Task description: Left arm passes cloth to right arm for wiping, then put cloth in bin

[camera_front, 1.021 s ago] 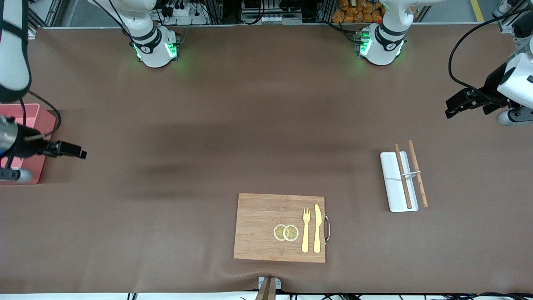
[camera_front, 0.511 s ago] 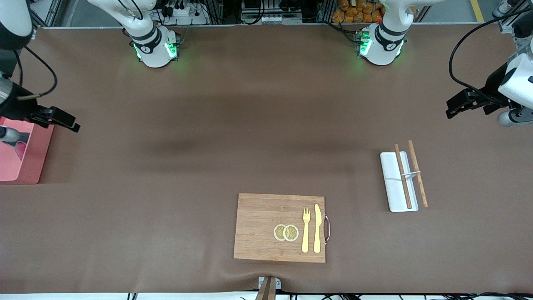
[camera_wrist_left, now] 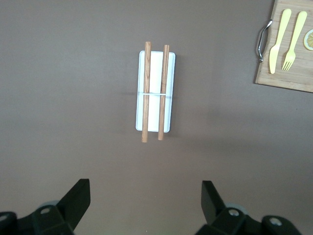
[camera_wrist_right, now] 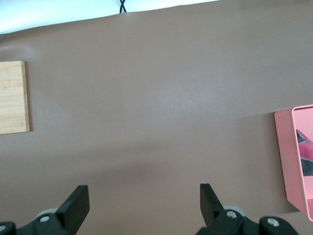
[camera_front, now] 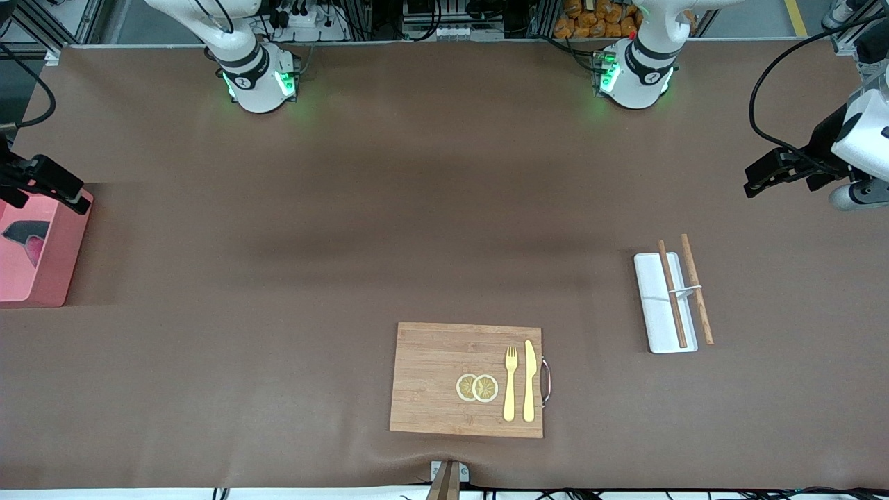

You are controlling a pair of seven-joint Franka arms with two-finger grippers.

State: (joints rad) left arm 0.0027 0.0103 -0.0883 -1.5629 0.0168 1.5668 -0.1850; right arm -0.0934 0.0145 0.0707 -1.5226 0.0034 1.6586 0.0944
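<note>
The pink bin [camera_front: 69, 257] stands at the right arm's end of the table. The dark grey cloth [camera_front: 24, 230] lies inside it; the right wrist view shows the bin [camera_wrist_right: 288, 166] with the cloth [camera_wrist_right: 308, 166] in it. My right gripper [camera_front: 76, 196] is open and empty, over the bin's corner farthest from the front camera; its jaws [camera_wrist_right: 143, 193] stand wide apart. My left gripper [camera_front: 753, 179] is open and empty, up over the table at the left arm's end, where the arm waits; its jaws [camera_wrist_left: 144, 191] stand wide apart.
A wooden cutting board [camera_front: 467, 379] with two lemon slices [camera_front: 477, 387], a fork [camera_front: 510, 382] and a knife [camera_front: 529, 380] lies near the front edge. A white tray [camera_front: 656, 305] with two chopsticks [camera_front: 672, 294] lies toward the left arm's end.
My right gripper has moved from beside the bin toward the table's end and away from the front camera, uncovering the bin with the cloth in it. The left arm has not moved.
</note>
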